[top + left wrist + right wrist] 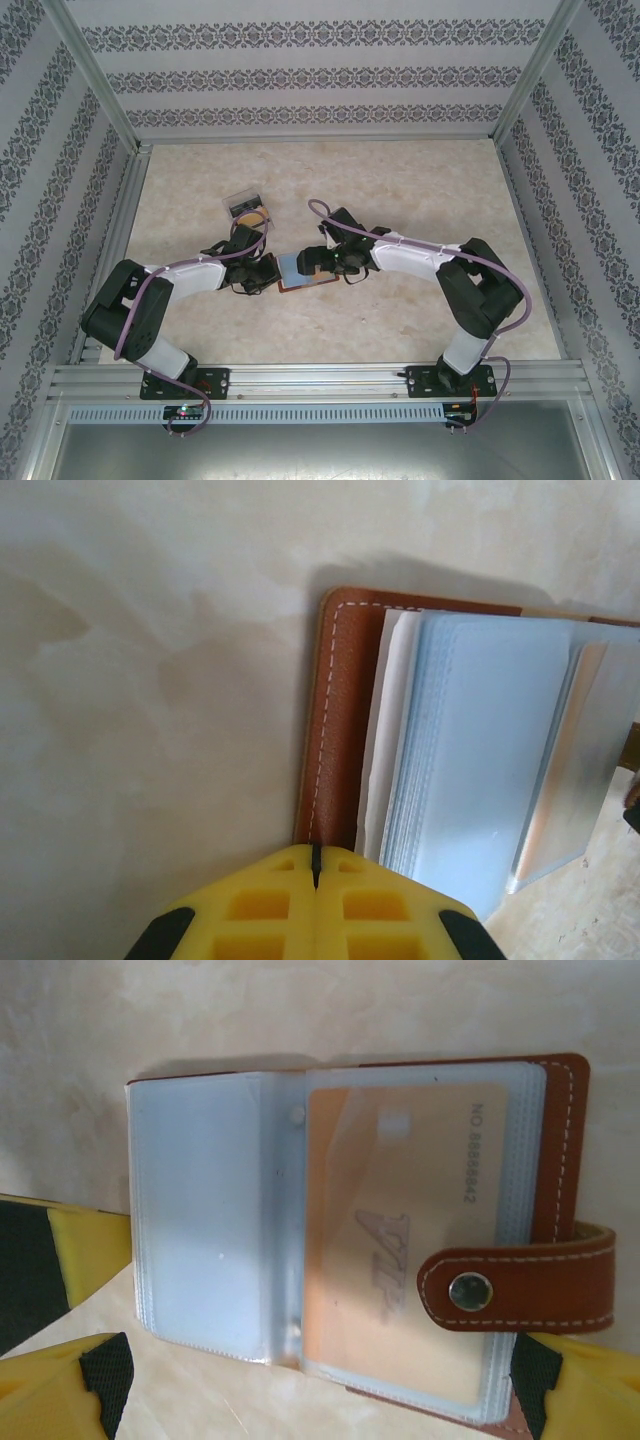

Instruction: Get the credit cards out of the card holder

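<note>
The card holder [298, 268] lies open mid-table, a brown stitched cover [345, 710] with clear blue-grey sleeves [200, 1210]. One peach-gold credit card [390, 1190], marked VIP with a number, sits inside the top right sleeve. A brown snap strap [520, 1290] folds over that card. My left gripper [316, 852] is shut, its yellow tips at the cover's near edge; a pinch on the leather cannot be made out. My right gripper [320, 1410] is open wide over the holder, one yellow finger [60, 1380] off each side of the sleeves.
A small clear plastic box [245, 205] with dark and gold contents stands behind the left gripper. Patterned walls and metal posts [95, 70] enclose the pale marbled table [420, 190]. An aluminium rail [320, 378] runs along the near edge.
</note>
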Controlling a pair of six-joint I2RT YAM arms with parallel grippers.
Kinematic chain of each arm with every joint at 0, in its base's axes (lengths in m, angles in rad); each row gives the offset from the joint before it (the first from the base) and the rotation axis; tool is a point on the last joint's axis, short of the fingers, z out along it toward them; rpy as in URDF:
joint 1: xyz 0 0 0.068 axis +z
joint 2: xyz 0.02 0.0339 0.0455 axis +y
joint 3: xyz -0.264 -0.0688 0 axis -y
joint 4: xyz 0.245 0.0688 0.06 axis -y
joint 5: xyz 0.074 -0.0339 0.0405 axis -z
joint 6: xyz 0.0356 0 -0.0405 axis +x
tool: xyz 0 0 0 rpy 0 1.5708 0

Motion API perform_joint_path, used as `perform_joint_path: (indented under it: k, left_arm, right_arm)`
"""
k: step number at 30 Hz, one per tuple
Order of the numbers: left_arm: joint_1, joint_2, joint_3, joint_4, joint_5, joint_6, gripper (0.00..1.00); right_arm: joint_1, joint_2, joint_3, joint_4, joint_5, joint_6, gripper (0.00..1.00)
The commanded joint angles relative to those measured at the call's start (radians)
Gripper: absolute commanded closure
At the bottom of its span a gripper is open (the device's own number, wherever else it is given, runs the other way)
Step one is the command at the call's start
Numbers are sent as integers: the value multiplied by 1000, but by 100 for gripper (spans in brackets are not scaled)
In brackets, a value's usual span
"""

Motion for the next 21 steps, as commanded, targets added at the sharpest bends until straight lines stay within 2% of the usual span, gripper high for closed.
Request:
perform_joint_path:
  k: [1, 14, 21]
  left_arm:
    - [-11, 34, 1, -81, -28, 26, 100]
    - [-11, 50, 8, -72, -11, 29, 100]
    - [-12, 58, 9, -64, -3, 28, 100]
  right_arm:
    - [-13, -33, -20, -13, 15, -8, 2]
    - [-3, 65, 30, 16, -27, 7, 2]
    - [1, 52, 32, 38, -63, 26, 2]
